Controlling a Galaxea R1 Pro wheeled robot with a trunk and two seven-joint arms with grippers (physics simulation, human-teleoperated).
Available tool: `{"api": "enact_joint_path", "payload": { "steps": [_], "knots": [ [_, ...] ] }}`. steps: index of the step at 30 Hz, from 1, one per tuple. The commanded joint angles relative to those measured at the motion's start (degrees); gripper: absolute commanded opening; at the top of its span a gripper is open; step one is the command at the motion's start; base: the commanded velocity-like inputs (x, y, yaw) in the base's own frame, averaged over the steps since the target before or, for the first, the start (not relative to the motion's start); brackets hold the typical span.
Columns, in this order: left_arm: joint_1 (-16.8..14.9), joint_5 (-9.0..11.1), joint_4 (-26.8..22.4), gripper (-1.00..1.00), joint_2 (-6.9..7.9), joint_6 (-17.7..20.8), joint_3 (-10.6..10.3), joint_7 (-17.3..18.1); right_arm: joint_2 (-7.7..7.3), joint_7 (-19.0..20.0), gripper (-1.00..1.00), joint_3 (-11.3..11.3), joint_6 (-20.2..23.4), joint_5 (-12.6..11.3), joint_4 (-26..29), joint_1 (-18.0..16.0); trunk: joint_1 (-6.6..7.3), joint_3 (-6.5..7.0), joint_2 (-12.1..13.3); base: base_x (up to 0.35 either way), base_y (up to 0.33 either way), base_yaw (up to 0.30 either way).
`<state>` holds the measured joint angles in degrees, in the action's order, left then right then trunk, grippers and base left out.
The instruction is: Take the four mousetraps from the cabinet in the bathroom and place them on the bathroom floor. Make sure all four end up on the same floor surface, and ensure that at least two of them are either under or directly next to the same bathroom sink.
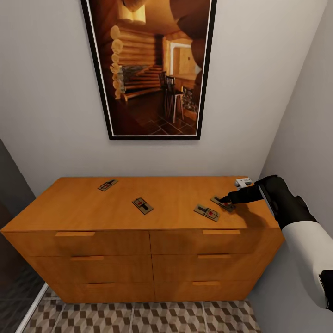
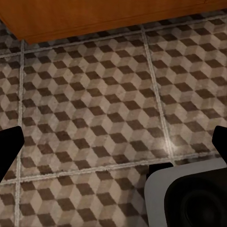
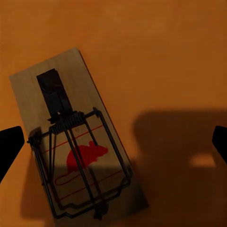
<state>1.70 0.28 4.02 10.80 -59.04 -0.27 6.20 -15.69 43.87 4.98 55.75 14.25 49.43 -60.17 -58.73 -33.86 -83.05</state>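
STEP: first pick, none yet floored | HAND: my right gripper (image 1: 227, 202) spread open, empty, over the nearest flat tan wooden mousetrap (image 3: 75, 146); three others lie on the orange-brown wooden cabinet (image 1: 175, 203) top | NEXT: descend; centre; close.

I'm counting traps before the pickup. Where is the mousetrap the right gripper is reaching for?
In the head view, that mousetrap lies on the cabinet top near its right end, under the right gripper, beside another trap.
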Motion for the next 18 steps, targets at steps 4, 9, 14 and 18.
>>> {"api": "enact_joint_path", "payload": {
  "steps": [4, 9, 14, 18],
  "knots": [
    [0.0, 0.1, 0.1, 1.00, 0.01, -0.2, 0.0, 0.2, -0.04, 0.5, 1.00, 0.1, 0.1, 0.6, 0.1, 0.0, 0.00, -0.04, 0.0, 0.000, 0.000, 0.000],
    [0.0, 0.1, 0.1, 1.00, 0.01, -0.2, 0.0, 0.2, -0.04, 0.5, 1.00, 0.1, 0.1, 0.6, 0.1, 0.0, 0.00, -0.04, 0.0, 0.000, 0.000, 0.000],
    [0.0, 0.1, 0.1, 1.00, 0.01, -0.2, 0.0, 0.2, -0.04, 0.5, 1.00, 0.1, 0.1, 0.6, 0.1, 0.0, 0.00, -0.04, 0.0, 0.000, 0.000, 0.000],
    [0.0, 0.1, 0.1, 1.00, 0.01, -0.2, 0.0, 0.2, -0.04, 0.5, 1.00, 0.1, 0.1, 0.6, 0.1, 0.0, 0.00, -0.04, 0.0, 0.000, 0.000, 0.000]
  ]
}}
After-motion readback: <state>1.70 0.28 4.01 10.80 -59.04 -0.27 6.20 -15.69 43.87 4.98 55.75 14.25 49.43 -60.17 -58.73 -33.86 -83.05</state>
